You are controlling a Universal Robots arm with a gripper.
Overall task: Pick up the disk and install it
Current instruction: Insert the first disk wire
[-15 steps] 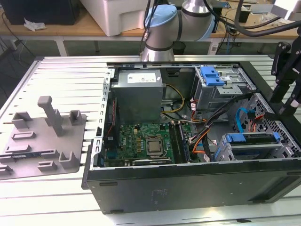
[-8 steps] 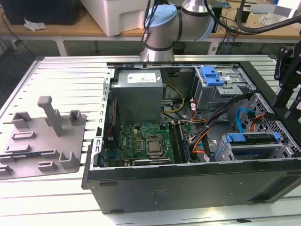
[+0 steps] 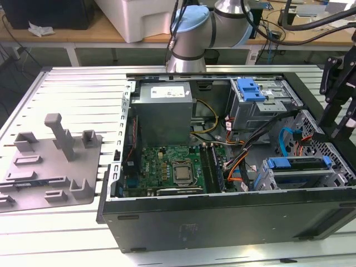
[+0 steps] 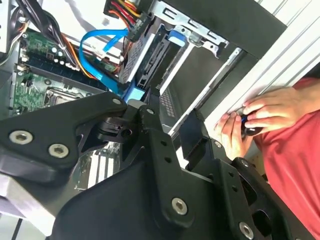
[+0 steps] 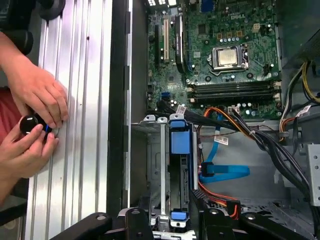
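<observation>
- My gripper (image 4: 170, 122) hangs released and empty over the disk (image 3: 295, 165), at four o'clock in the case (image 3: 222, 222) in the exterior view.
- I fear snagging the blue cable (image 5: 225, 172) or striking a person's hands (image 5: 37, 97).

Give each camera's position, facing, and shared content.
Exterior view: off the arm, looking down into the open computer case; arm, gripper show.
First wrist view: on the wrist, facing down at motherboard and drive cage; gripper shows.
Second wrist view: on the wrist, facing past the gripper toward the drive cage.
Both wrist views share a person's hands.
</observation>
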